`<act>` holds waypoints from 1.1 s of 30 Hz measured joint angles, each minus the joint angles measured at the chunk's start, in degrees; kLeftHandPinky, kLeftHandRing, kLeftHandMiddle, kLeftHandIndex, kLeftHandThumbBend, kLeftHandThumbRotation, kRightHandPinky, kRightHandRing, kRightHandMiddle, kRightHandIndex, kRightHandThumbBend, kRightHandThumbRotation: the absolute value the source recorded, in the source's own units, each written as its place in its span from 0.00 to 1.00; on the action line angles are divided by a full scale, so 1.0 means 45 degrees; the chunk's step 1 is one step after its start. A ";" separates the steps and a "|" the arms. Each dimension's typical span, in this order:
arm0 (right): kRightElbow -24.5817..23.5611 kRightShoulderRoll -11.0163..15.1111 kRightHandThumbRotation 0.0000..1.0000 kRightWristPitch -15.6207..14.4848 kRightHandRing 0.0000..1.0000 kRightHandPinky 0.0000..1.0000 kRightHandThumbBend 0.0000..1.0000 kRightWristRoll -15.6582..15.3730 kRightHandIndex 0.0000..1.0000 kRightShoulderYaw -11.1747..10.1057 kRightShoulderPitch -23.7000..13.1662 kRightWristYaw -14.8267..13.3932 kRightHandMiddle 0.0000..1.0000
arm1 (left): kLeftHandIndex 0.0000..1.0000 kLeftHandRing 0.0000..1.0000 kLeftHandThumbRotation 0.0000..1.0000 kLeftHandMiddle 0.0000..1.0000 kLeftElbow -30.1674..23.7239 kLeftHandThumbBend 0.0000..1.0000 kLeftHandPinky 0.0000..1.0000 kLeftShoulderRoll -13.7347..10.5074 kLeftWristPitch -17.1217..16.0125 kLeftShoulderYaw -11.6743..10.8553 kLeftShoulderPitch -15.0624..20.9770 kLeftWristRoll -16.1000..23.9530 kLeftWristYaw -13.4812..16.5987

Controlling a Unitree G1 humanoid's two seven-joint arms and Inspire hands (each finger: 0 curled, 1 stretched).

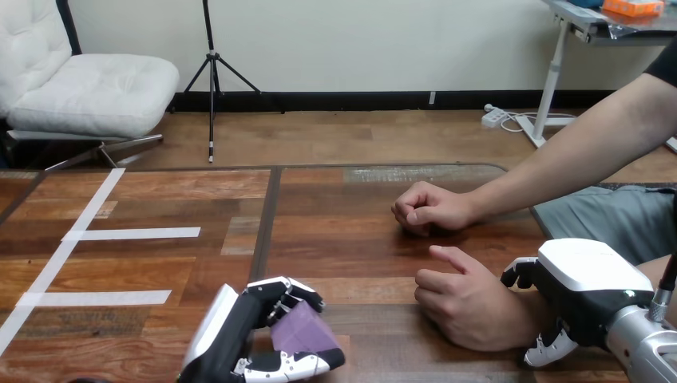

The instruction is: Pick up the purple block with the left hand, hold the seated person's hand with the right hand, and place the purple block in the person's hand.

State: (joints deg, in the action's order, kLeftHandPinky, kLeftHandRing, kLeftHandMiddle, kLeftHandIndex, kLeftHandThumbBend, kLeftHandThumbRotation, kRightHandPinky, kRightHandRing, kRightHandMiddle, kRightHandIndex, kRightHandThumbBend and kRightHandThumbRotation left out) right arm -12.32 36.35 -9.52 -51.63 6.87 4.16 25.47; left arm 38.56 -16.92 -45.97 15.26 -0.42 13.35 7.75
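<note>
The robot's black-and-white left hand sits to the left of the person's nearer hand, well apart from it, low over the brown wooden table. It pinches a small, angular purple block between its upper fingers and the thumb beneath, so the block points toward that nearer hand. On the other side of the nearer hand, at the wrist, lies the robot's right hand. Its white shell is over the wrist, and its fingers curl down on the far and near sides, which reads as a clasp round the person's wrist. The nearer hand itself rests on the wood loosely curled, with one finger stretched out to the left, and no open palm shows. Beyond it, the person's farther hand lies as a closed fist, apart from everything. The step in hand looks like the carry and hand-over. To do it well, the right hand's clasp should be gentle and steady, turning or lifting the wrist just enough for a palm to open. The left hand should raise the block clear of the wood before crossing toward the nearer hand. It should come in from above the palm, not against the pointing finger. The pinch should loosen only once the block rests in the palm, otherwise the block may slide off the knuckles.
</note>
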 measured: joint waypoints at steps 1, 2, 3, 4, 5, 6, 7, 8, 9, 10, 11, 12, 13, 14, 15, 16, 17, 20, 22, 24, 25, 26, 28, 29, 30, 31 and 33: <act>0.0000 0.0002 0.05 0.0001 0.78 0.78 0.79 0.0000 0.77 0.0000 0.0000 0.0000 0.79 | 0.53 0.44 0.17 0.51 -0.0076 0.80 0.37 0.0045 -0.0016 -0.0023 -0.0039 -0.0069 -0.0110; 0.0000 0.0004 0.05 0.0004 0.78 0.78 0.79 0.0000 0.77 0.0000 0.0000 0.0000 0.78 | 0.53 0.44 0.17 0.51 -0.0146 0.80 0.37 0.0073 -0.0021 -0.0044 -0.0068 -0.0115 -0.0194; 0.0001 0.0005 0.05 0.0007 0.78 0.78 0.79 0.0000 0.77 0.0000 -0.0002 0.0000 0.78 | 0.53 0.44 0.17 0.51 -0.0220 0.80 0.37 0.0106 -0.0026 -0.0071 -0.0098 -0.0152 -0.0278; 0.0000 0.0005 0.04 0.0011 0.78 0.78 0.79 0.0000 0.77 0.0000 -0.0004 0.0000 0.78 | 0.53 0.45 0.17 0.51 -0.0320 0.80 0.38 0.0143 -0.0026 -0.0104 -0.0137 -0.0210 -0.0375; 0.0000 0.0005 0.04 0.0013 0.78 0.78 0.79 0.0001 0.77 0.0000 -0.0006 0.0000 0.78 | 0.53 0.45 0.17 0.51 -0.0410 0.80 0.38 0.0179 -0.0026 -0.0129 -0.0175 -0.0265 -0.0443; 0.0000 0.0005 0.04 0.0013 0.78 0.78 0.79 0.0002 0.77 0.0000 -0.0006 0.0000 0.79 | 0.53 0.45 0.17 0.51 -0.0516 0.80 0.38 0.0221 -0.0027 -0.0157 -0.0214 -0.0332 -0.0518; 0.0000 0.0005 0.04 0.0012 0.78 0.78 0.79 0.0004 0.77 0.0000 -0.0006 0.0000 0.79 | 0.53 0.45 0.17 0.51 -0.0610 0.80 0.38 0.0255 -0.0028 -0.0175 -0.0246 -0.0389 -0.0576; 0.0001 0.0005 0.04 0.0010 0.78 0.78 0.79 0.0006 0.77 0.0000 -0.0006 0.0000 0.79 | 0.53 0.45 0.17 0.51 -0.0701 0.80 0.38 0.0284 -0.0030 -0.0199 -0.0276 -0.0427 -0.0626; 0.0001 0.0006 0.04 0.0009 0.78 0.78 0.79 0.0007 0.77 0.0000 -0.0006 0.0001 0.79 | 0.53 0.45 0.16 0.51 -0.0796 0.80 0.38 0.0319 -0.0033 -0.0220 -0.0306 -0.0467 -0.0682; 0.0001 0.0007 0.04 0.0009 0.78 0.78 0.79 0.0009 0.77 0.0000 -0.0008 0.0001 0.79 | 0.53 0.45 0.16 0.51 -0.0897 0.80 0.38 0.0349 -0.0036 -0.0240 -0.0334 -0.0509 -0.0745; 0.0001 0.0008 0.04 0.0009 0.78 0.78 0.78 0.0013 0.77 0.0000 -0.0008 0.0004 0.79 | 0.53 0.45 0.16 0.51 -0.0991 0.80 0.38 0.0380 -0.0036 -0.0261 -0.0361 -0.0560 -0.0819; 0.0001 0.0009 0.04 0.0009 0.79 0.78 0.78 0.0016 0.77 0.0000 -0.0011 0.0007 0.79 | 0.53 0.45 0.16 0.51 -0.1078 0.80 0.39 0.0410 -0.0039 -0.0282 -0.0388 -0.0598 -0.0876; 0.0001 0.0009 0.03 0.0010 0.79 0.78 0.78 0.0018 0.78 0.0000 -0.0013 0.0016 0.79 | 0.53 0.45 0.16 0.51 -0.1169 0.80 0.39 0.0447 -0.0041 -0.0309 -0.0415 -0.0642 -0.0945; 0.0001 0.0009 0.03 0.0009 0.79 0.78 0.78 0.0020 0.78 0.0000 -0.0015 0.0026 0.79 | 0.53 0.45 0.15 0.51 -0.1250 0.80 0.39 0.0483 -0.0047 -0.0333 -0.0439 -0.0689 -0.1006; 0.0001 0.0009 0.03 0.0009 0.79 0.79 0.78 0.0022 0.78 0.0000 -0.0019 0.0041 0.79 | 0.53 0.45 0.15 0.51 -0.1337 0.80 0.39 0.0527 -0.0048 -0.0359 -0.0462 -0.0751 -0.1073; 0.0001 0.0010 0.03 0.0009 0.79 0.79 0.78 0.0022 0.78 0.0000 -0.0025 0.0058 0.79 | 0.53 0.45 0.15 0.51 -0.1408 0.80 0.39 0.0561 -0.0047 -0.0378 -0.0481 -0.0791 -0.1117; 0.0001 0.0010 0.03 0.0009 0.79 0.79 0.78 0.0022 0.78 0.0000 -0.0030 0.0076 0.79 | 0.53 0.45 0.15 0.51 -0.1473 0.80 0.39 0.0590 -0.0047 -0.0401 -0.0497 -0.0819 -0.1156; 0.0001 0.0011 0.03 0.0008 0.78 0.78 0.78 0.0022 0.77 0.0000 -0.0042 0.0105 0.79 | 0.53 0.45 0.15 0.52 -0.1705 0.80 0.39 0.0689 -0.0047 -0.0482 -0.0563 -0.0856 -0.1273; 0.0001 0.0011 0.03 0.0007 0.78 0.78 0.79 0.0022 0.77 0.0000 -0.0045 0.0105 0.78 | 0.53 0.46 0.15 0.52 -0.1835 0.80 0.39 0.0764 -0.0047 -0.0539 -0.0601 -0.0873 -0.1349; 0.0001 0.0011 0.02 0.0006 0.78 0.78 0.79 0.0021 0.77 0.0000 -0.0050 0.0108 0.78 | 0.53 0.46 0.15 0.52 -0.1970 0.80 0.39 0.0831 -0.0047 -0.0587 -0.0650 -0.0876 -0.1414; 0.0001 0.0011 0.02 0.0006 0.78 0.78 0.79 0.0020 0.77 0.0000 -0.0051 0.0113 0.78 | 0.53 0.46 0.15 0.52 -0.2020 0.80 0.39 0.0854 -0.0048 -0.0600 -0.0670 -0.0879 -0.1447; 0.0001 0.0011 0.02 0.0002 0.78 0.78 0.79 0.0020 0.77 0.0000 -0.0054 0.0122 0.79 | 0.53 0.46 0.15 0.52 -0.2071 0.80 0.39 0.0874 -0.0048 -0.0614 -0.0690 -0.0880 -0.1482; 0.0001 0.0012 0.02 -0.0002 0.78 0.78 0.79 0.0020 0.77 0.0000 -0.0060 0.0141 0.79 | 0.53 0.46 0.15 0.52 -0.2160 0.80 0.39 0.0917 -0.0048 -0.0634 -0.0726 -0.0880 -0.1551; 0.0001 0.0012 0.02 -0.0002 0.78 0.78 0.79 0.0020 0.77 0.0000 -0.0063 0.0147 0.79 | 0.54 0.46 0.15 0.52 -0.2199 0.80 0.39 0.0939 -0.0048 -0.0643 -0.0743 -0.0880 -0.1586; 0.0001 0.0011 0.02 -0.0002 0.78 0.78 0.79 0.0019 0.77 0.0000 -0.0066 0.0153 0.78 | 0.54 0.46 0.15 0.52 -0.2233 0.80 0.39 0.0964 -0.0047 -0.0655 -0.0763 -0.0880 -0.1620; 0.0001 0.0012 0.01 -0.0002 0.78 0.78 0.79 0.0020 0.77 0.0000 -0.0068 0.0155 0.78 | 0.54 0.46 0.15 0.52 -0.2259 0.80 0.39 0.0987 -0.0048 -0.0663 -0.0782 -0.0882 -0.1656; 0.0001 0.0012 0.01 -0.0002 0.78 0.77 0.79 0.0024 0.77 0.0000 -0.0070 0.0155 0.78 | 0.54 0.45 0.14 0.52 -0.2289 0.80 0.39 0.1028 -0.0048 -0.0674 -0.0812 -0.0882 -0.1713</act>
State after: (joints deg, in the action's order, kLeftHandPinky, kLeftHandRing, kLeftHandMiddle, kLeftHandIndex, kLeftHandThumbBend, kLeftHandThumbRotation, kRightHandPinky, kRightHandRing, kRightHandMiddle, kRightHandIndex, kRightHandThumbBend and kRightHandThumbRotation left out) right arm -12.32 36.40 -9.53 -51.52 6.87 3.84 26.17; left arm 28.26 -12.29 -46.18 12.23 -4.07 9.38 0.04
